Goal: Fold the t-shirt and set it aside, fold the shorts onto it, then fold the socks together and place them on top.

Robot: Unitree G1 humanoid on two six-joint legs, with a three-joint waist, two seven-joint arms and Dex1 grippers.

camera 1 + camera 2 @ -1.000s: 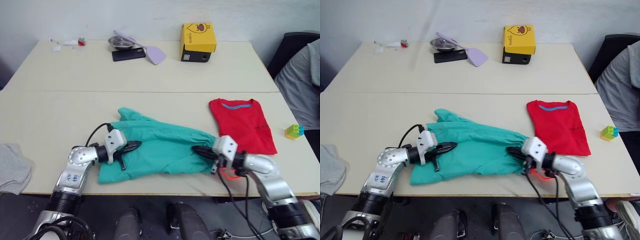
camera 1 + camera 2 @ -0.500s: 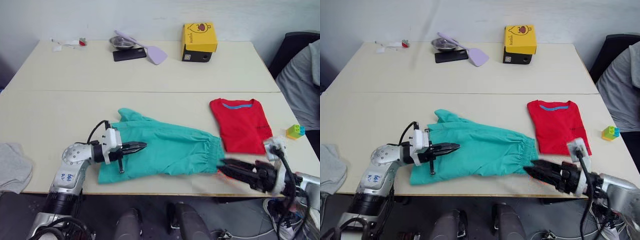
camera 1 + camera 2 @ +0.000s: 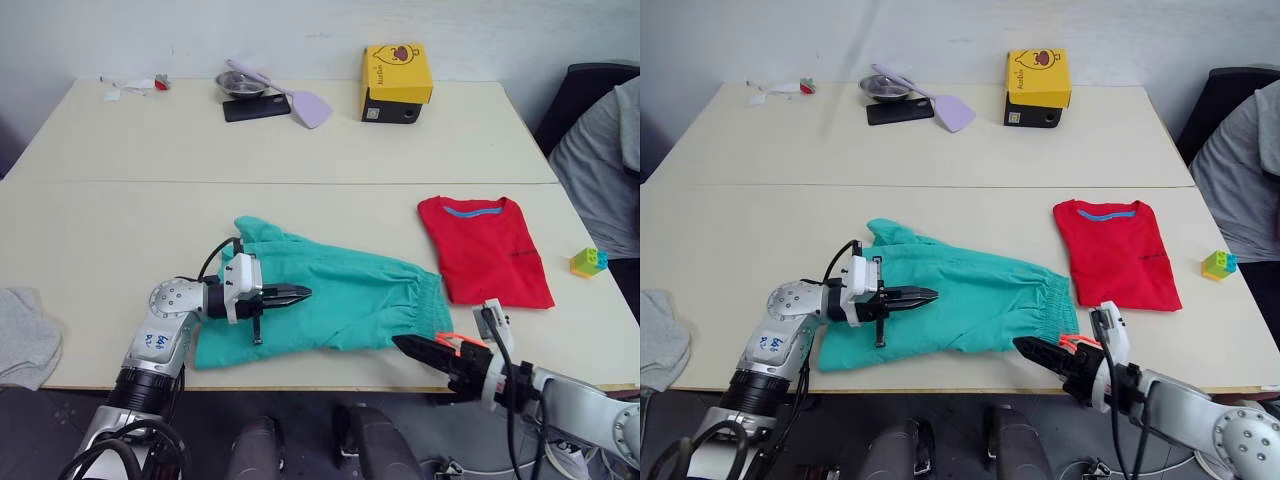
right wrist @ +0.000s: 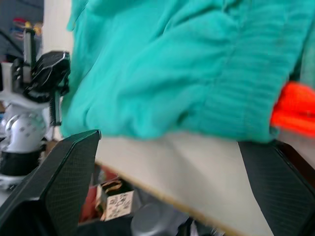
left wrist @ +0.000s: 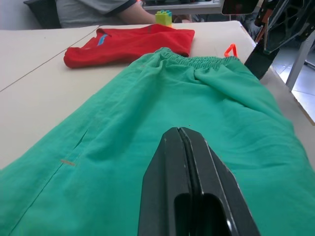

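The teal-green shorts lie spread across the front of the table, waistband to the right with an orange drawstring poking out. My left gripper is shut with nothing in it, its tips just over the shorts' left half. At the front edge by the waistband corner, my right gripper stands open, jaws wide apart in the right wrist view, holding nothing. The folded red t-shirt rests to the right of the shorts. Grey socks sit at the table's far left front.
A yellow box on a black one, a metal bowl, a purple spatula and a black phone line the far side. A toy block sits right of the shirt. A person's grey sleeve is at the right.
My right gripper let go of the shorts' waistband, opened and drew back to the table's front edge. My left gripper slid rightward over the shorts, still shut. The waistband now lies flatter.
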